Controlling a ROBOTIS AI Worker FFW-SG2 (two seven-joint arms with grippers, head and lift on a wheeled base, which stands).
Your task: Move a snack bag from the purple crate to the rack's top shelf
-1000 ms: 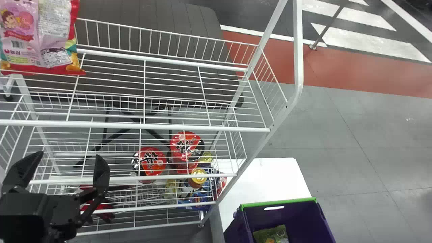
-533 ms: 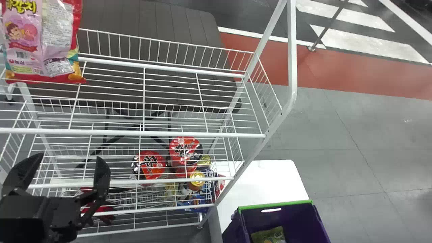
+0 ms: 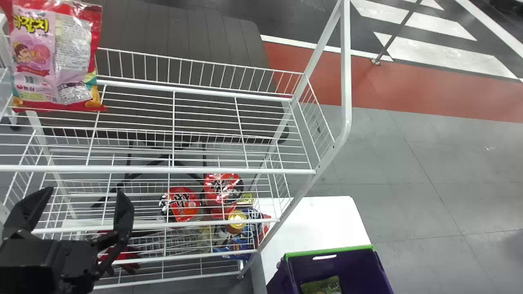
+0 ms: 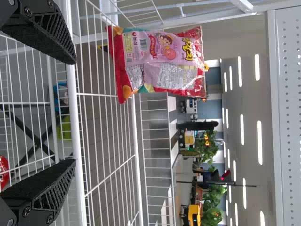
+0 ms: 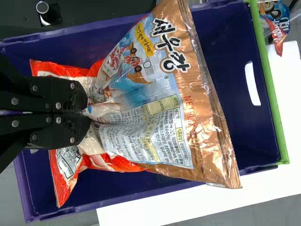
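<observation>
Landmark: purple crate [image 3: 314, 266]. Right claw [image 5: 89, 113]: at the crate, two black fingers drawn almost together, pinching the copper-and-blue snack bag [image 5: 181, 106] by one edge; film puckered where the fingertips bite. Bag held over the crate, reaching across its side wall at one corner. Behind it, within the crate, an orange-red snack bag [image 5: 68, 172]; whether the fingertips touch this one too, cannot tell. A green snack bag [image 3: 322, 286] lies inside the crate, near its green-edged end.

Left claw [image 3: 85, 196]: well to the left of the crate, in front of the rack [image 3: 163, 168]; fingers spread wide, rack wires visible through the gap.

Rack stands left of the crate. Its top shelf, at the end away from the crate, bears a pink-and-red snack bag [image 3: 55, 61], upright. Lower, nearer the crate, two red-lidded cups [image 3: 182, 204]. White tabletop [image 3: 318, 220] extends past the crate's green edge.
</observation>
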